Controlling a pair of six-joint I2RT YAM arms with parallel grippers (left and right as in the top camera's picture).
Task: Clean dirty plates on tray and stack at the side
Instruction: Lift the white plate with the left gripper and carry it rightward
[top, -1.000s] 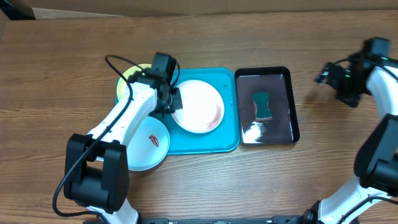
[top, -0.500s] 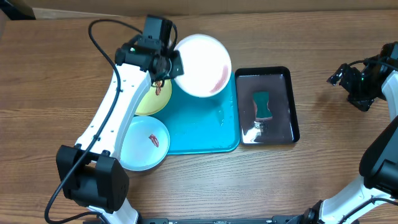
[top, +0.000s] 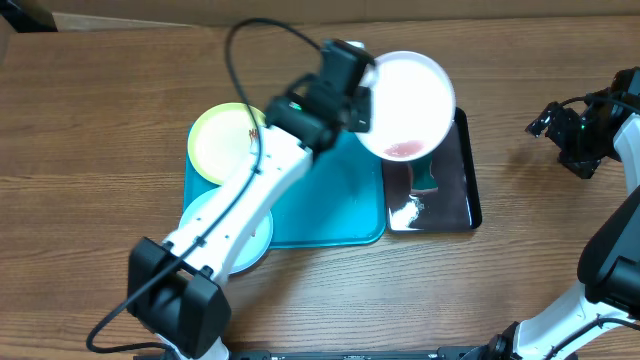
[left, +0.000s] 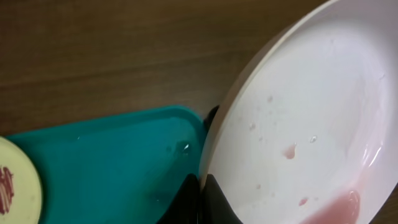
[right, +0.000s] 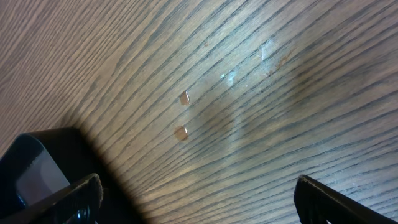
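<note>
White plate (top: 405, 100) hangs tilted over the black tray (top: 466, 190), its rim pinched in the left gripper (left: 200, 196), jaws clamped tight. Pink water (left: 346, 205) pools at the low edge, so a bit more tilt could slop it onto the table (top: 100, 100), and that edge grip might slip. Right gripper (right: 196, 196) gapes wide, empty. Sponge (top: 426, 180) is partly hidden under the plate.
</note>
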